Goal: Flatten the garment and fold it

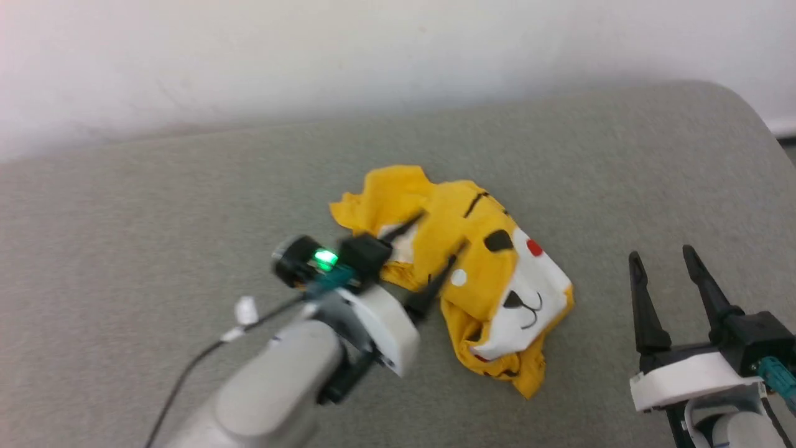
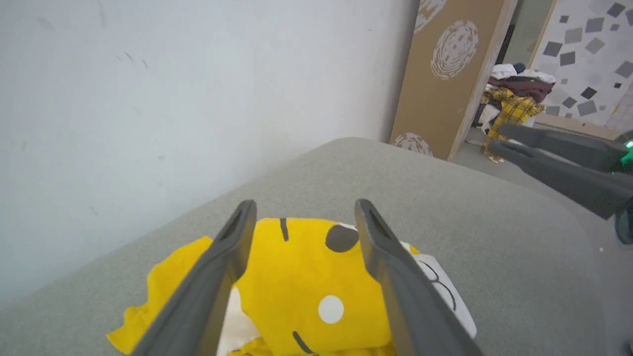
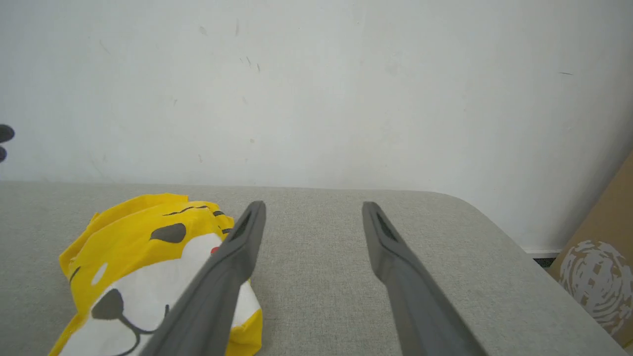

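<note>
**Garment [image 1: 472, 267], bright yellow cotton T-shirt with cartoon face print: crumpled**

Lies bunched mid grey padded surface [image 1: 186, 205], print up. Left gripper [image 1: 443, 231]: fingers spread over it, holding nothing. Right gripper [image 1: 660, 254]: spread, empty, just beside. You should pinch one outer edge per gripper, single layer, and draw apart low.

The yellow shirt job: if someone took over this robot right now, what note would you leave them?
Left pincer: open, over the yellow shirt, gripping nothing.
Right pincer: open, empty, off to the shirt's right above the grey cushion.
Shirt: crumpled heap mid-cushion, cartoon face up.
Done: nothing flattened or folded.
To do: spread it flat, then fold.
</note>
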### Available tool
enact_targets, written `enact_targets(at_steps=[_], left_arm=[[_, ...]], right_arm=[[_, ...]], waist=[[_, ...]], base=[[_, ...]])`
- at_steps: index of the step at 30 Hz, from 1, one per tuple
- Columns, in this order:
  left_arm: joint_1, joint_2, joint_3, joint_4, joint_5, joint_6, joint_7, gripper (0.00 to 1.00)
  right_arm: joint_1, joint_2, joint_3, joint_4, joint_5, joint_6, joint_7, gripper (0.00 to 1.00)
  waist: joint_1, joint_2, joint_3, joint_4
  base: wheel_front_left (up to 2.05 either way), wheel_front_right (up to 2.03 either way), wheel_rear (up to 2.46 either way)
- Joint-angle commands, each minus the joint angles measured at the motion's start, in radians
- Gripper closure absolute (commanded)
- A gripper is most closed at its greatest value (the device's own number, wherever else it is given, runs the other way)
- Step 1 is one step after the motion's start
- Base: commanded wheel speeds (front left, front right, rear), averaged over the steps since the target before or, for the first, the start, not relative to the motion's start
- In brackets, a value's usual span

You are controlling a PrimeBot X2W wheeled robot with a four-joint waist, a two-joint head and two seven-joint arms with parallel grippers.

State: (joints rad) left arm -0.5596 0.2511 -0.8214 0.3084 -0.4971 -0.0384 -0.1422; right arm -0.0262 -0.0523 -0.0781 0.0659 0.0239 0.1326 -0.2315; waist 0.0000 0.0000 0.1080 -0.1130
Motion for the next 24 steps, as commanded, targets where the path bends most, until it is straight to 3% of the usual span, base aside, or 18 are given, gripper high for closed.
enact_targets(at_steps=[1,7,12,19,24], left_arm=[[0.004,0.016,0.019,-0.011,-0.011,0.013,-0.013,0.00],[0.114,0.096,0.168,-0.084,-0.062,0.132,-0.093,0.00],[0.281,0.109,0.284,-0.145,-0.050,0.220,-0.118,0.00],[0.500,0.061,0.424,-0.287,0.093,0.268,-0.119,0.00],[0.601,0.021,0.474,-0.322,0.159,0.257,-0.119,0.00]], right_arm=[[0.011,0.002,-0.001,-0.004,-0.007,-0.002,0.003,0.00],[0.042,0.002,0.014,-0.025,0.014,-0.002,0.006,0.00],[0.077,0.002,0.049,-0.074,0.047,-0.002,-0.015,0.00],[0.105,0.002,0.056,-0.081,0.053,-0.002,-0.023,0.00],[0.123,0.002,0.078,-0.073,0.044,-0.002,-0.025,0.00]], waist=[[0.0000,0.0000,-0.087,0.087],[0.0000,0.0000,-0.131,0.128],[0.0000,0.0000,-0.152,0.146],[0.0000,0.0000,-0.153,0.148],[0.0000,0.0000,-0.148,0.147]], base=[[0.00,0.00,0.00],[0.00,0.00,0.00],[0.00,0.00,0.00],[0.00,0.00,0.00],[0.00,0.00,0.00]])
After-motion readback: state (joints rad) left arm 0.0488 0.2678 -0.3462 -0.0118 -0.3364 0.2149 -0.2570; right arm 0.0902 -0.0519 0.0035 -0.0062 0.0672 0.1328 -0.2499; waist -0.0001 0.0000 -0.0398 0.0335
